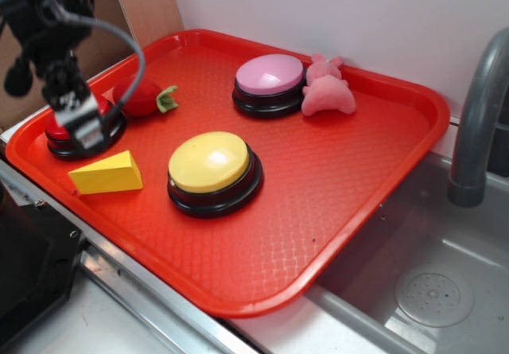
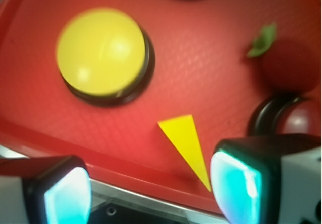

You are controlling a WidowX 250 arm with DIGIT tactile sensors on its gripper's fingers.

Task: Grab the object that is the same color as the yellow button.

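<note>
1. The pincer [image 1: 82, 125] hangs over the left end of the red tray [image 1: 374, 203], in front of the red button [image 1: 57, 134]. In the wrist view its two pads [image 2: 65, 194] stand wide apart with nothing between them.
2. The wedge [image 1: 107, 173] lies flat on the tray near the front left rim, just beside the yellow button [image 1: 213, 171] but not touching it. It matches that dome's colour, so I judge it the thing to take.
3. In the wrist view the wedge [image 2: 185, 146] sits off-centre, its thin tip running toward the right pad. I would shift the pincer so the wedge lies midway between the pads before going down.
4. Turn the wrist so the pads meet two flat faces, not the sharp tip. A squeeze on slanted faces may squirt the wedge out.
5. Grip toward the thick end, where there is more to hold.
6. Descend straight. The red button [image 2: 297, 121] and the tomato-like toy [image 1: 140, 96] are close on one side, the tray rim on the other, so keep the pads clear of both.
7. Close gently once low enough, then lift.
</note>
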